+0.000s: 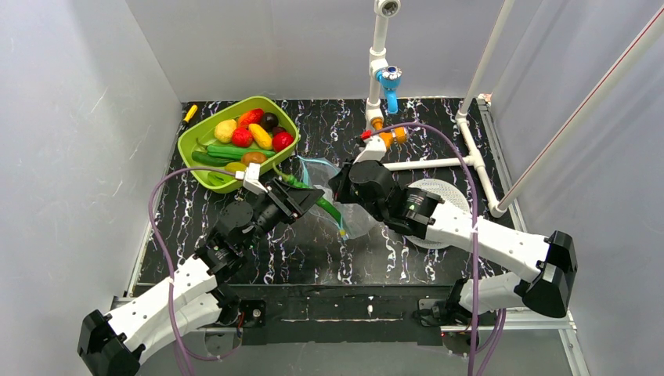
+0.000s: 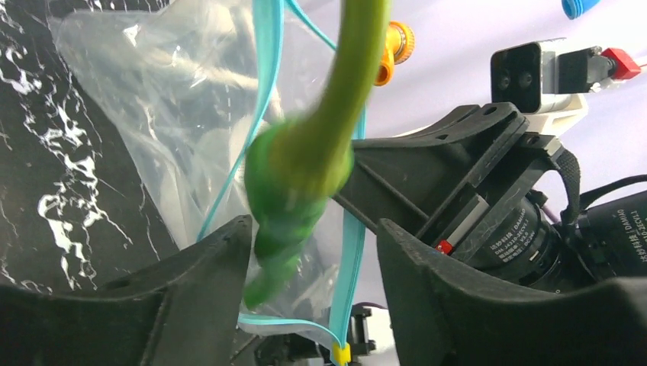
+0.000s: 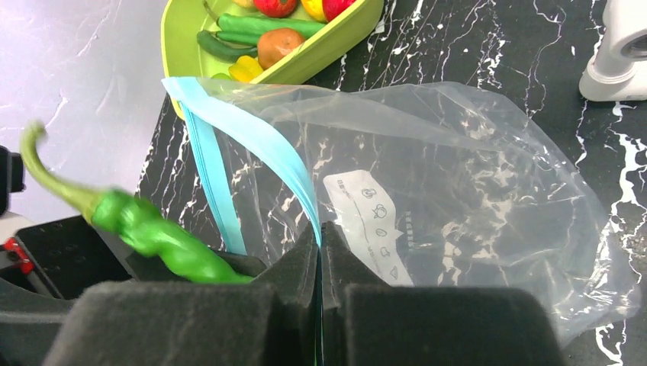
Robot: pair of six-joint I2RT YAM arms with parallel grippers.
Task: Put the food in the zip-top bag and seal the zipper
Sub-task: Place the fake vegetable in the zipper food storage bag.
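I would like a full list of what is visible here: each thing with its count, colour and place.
tray: one, lime green, far left of table
food: several, red, yellow, green, brown, dark, in tray
pepper: one, green, at bag mouth
bag: one, clear, table centre
zipper: one, light blue, bag mouth, unsealed
pipes: white, far right
disc: one, white, under right arm
table: one, black marbled
left pincer: black, open, around pepper
right pincer: black, shut on bag edge
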